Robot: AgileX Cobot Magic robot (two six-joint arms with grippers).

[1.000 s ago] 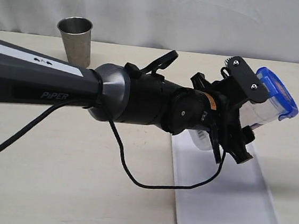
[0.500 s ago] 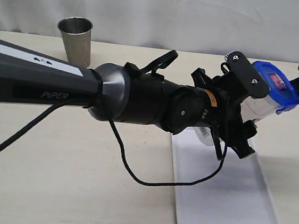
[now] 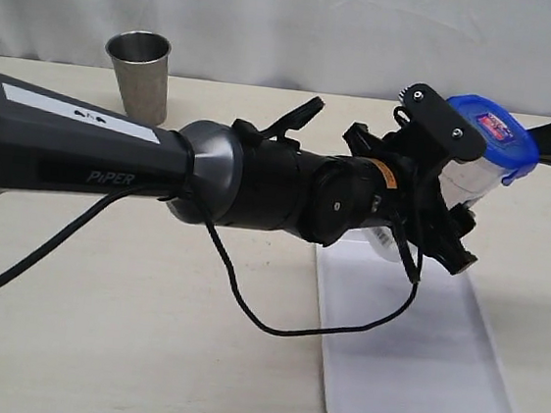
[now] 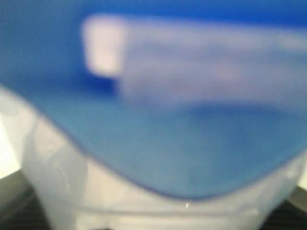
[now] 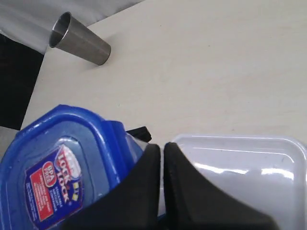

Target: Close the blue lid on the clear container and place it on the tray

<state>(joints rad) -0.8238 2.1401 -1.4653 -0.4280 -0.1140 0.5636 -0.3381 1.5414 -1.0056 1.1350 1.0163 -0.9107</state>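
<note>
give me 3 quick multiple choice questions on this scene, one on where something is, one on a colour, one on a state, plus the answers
1. Where is the clear container?
A. lying flat on the tray
B. held tilted over the tray's far end by the left gripper
C. standing upright in the middle of the tray

2. What colour is the tray?
A. white
B. blue
C. black

3. How is the right gripper set?
A. wide open
B. shut, fingers together
C. clamped round the tray's rim

Answers:
1. B, the exterior view shows the left gripper around it, tilted and off the tray.
2. A, its bare surface is white in both the exterior and right wrist views.
3. B, the right wrist view shows its two fingers pressed together with nothing between them.
</note>
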